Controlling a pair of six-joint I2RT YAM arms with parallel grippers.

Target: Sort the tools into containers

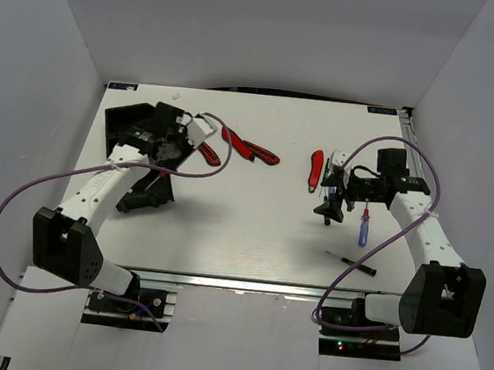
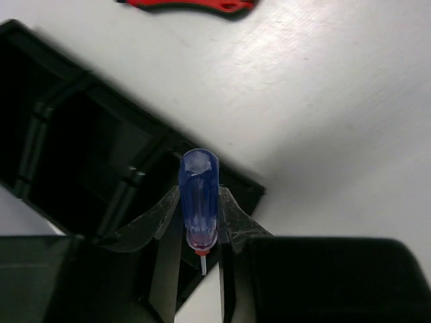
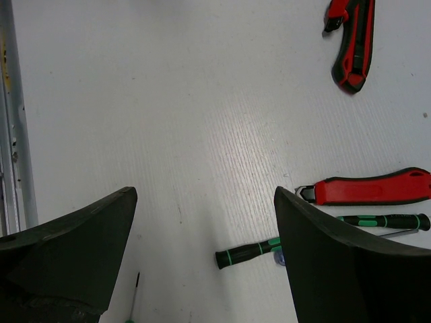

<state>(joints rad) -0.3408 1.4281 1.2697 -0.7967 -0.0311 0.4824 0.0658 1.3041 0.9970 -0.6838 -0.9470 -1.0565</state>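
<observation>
Pinching blue screwdriver (image 2: 199, 192) by handle, left gripper (image 2: 199, 217) hangs over bin (image 2: 74, 134) corner; shaft sticking out past fingers, bin interior too dark to read. Right gripper (image 3: 205, 195) fingers spread wide above table (image 3: 168, 101); red knife (image 3: 377, 188) and black-green screwdriver (image 3: 246, 254) partly hidden behind one finger.

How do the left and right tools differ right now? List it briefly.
The left tool is shut on a blue screwdriver; the right tool is open and empty. The left tool is above a bin; the right tool is above the table, near a green-black screwdriver. Both have dark fingers.
</observation>
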